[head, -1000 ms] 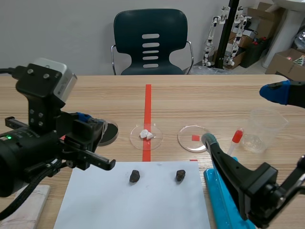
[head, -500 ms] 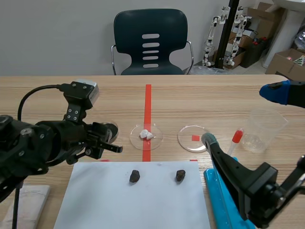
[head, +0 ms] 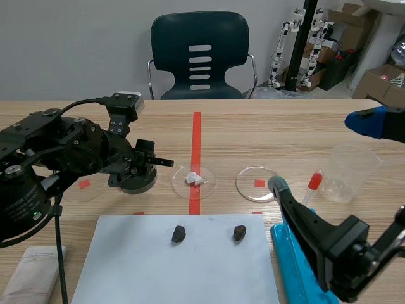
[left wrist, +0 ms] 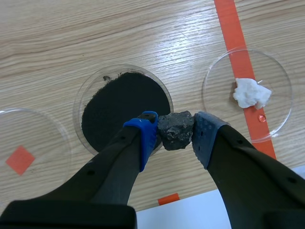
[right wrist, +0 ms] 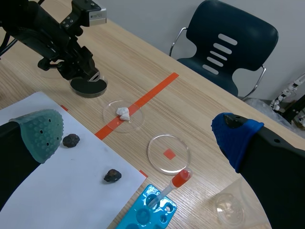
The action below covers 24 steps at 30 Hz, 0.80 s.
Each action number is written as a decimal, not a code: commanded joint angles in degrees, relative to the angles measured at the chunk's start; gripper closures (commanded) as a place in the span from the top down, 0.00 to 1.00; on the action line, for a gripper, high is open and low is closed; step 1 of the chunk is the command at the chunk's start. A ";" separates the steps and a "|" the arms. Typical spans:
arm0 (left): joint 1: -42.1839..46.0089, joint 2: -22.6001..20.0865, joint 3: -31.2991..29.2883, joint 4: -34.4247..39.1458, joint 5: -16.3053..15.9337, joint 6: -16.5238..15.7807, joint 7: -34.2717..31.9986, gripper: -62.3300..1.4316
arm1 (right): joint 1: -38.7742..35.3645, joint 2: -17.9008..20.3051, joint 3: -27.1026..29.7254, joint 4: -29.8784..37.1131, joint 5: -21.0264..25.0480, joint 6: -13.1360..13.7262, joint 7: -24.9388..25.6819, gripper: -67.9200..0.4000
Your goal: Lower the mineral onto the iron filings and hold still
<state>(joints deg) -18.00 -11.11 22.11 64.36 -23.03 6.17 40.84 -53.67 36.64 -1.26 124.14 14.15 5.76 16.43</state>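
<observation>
Over the wooden tabletop (left wrist: 95, 33), the left hand (left wrist: 175, 130) pinches the mineral (left wrist: 176, 126) by the dish (left wrist: 76, 102) rim; the iron filings (left wrist: 116, 112) lie at its ten o'clock, just beside

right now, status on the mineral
Left gripper shut on mineral, over edge of filings. Right gripper open, well clear. Nothing in the way.

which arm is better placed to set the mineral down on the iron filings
Left. The left gripper is shut on the mineral, right at the edge of the iron filings. The right gripper is open, empty, well away from them.
</observation>
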 commanded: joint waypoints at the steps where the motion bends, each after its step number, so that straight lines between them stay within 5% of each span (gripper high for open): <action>1: -1.92 0.76 0.07 -0.72 -0.33 0.13 -0.46 0.24 | 0.50 -0.15 0.37 1.05 0.39 -0.15 0.83 1.00; 24: -14.01 4.48 -0.04 -22.43 0.09 3.56 -0.96 0.24 | 0.50 -0.15 0.37 1.05 0.39 -0.13 0.83 1.00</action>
<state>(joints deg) -30.52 -7.11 22.11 40.95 -22.96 9.82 40.47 -53.67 36.64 -1.26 124.14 14.15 5.76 16.40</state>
